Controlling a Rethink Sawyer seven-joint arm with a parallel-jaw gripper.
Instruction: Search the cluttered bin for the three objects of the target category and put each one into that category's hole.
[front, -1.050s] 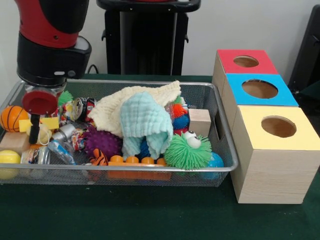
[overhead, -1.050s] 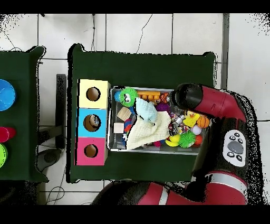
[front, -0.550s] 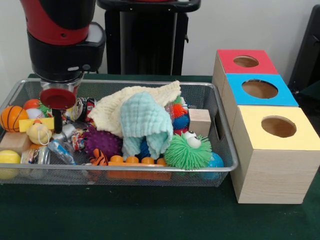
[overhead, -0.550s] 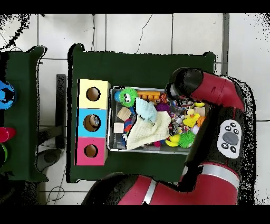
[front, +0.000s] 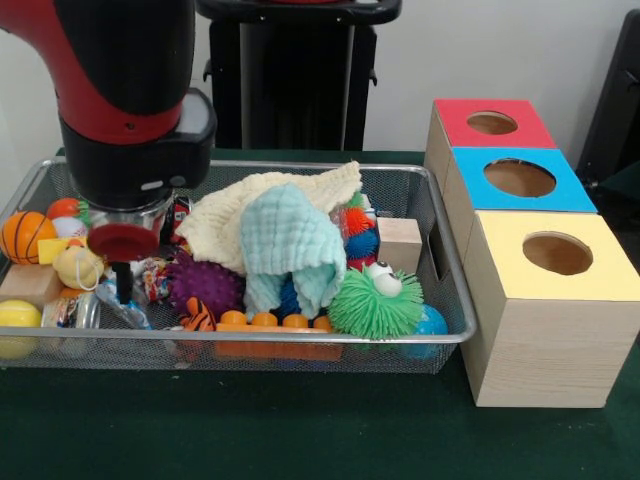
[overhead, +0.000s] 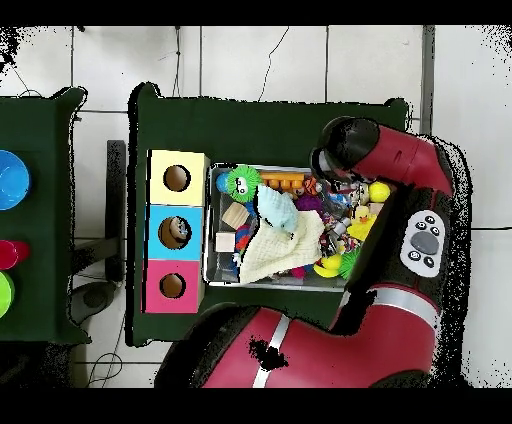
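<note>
Hand low in bin clutter — grip unclear.

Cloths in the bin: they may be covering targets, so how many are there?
2. A cream cloth is spread across the bin's middle, and a light blue cloth is draped over its front. More could lie underneath.

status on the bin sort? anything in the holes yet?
Done: something shows inside the blue box's hole; whether anything is inside the other boxes can't be told. In hand: nothing seen held; the gripper hangs low over clutter at the bin end farthest from the yellow box. Left: apparently two objects at most.
</note>
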